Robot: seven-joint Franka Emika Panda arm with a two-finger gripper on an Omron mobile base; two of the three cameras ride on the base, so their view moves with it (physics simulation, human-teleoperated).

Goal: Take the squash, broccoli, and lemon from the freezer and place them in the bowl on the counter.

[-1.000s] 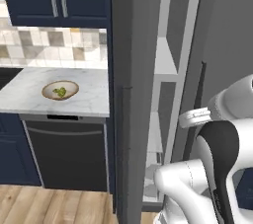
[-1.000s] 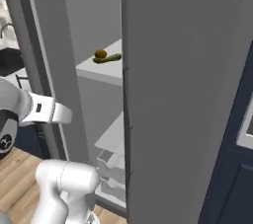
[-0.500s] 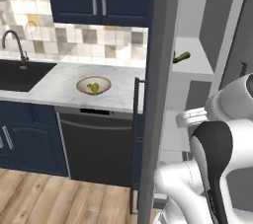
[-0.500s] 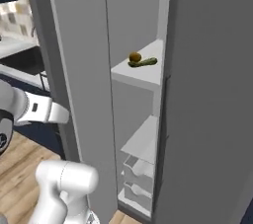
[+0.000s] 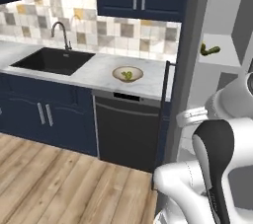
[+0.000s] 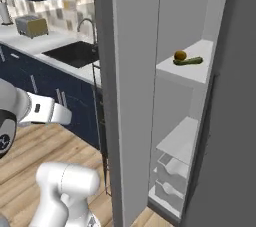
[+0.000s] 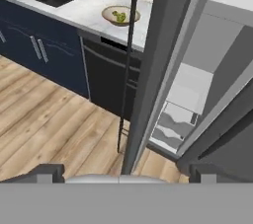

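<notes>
White arm (dark joints)

Lemon touching green squash on freezer shelf; bowl on counter, holding green item.

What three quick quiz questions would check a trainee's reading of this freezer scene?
1. True or false: the tall grey freezer door stands open.
2. What lies beside the round yellow lemon on the white freezer shelf? A) long green squash B) toaster C) cup
3. Where does the shallow beige bowl sit?

Key: 1 true. 2 A, the long green squash. 3 On the pale marble counter, right of the black sink.
</notes>
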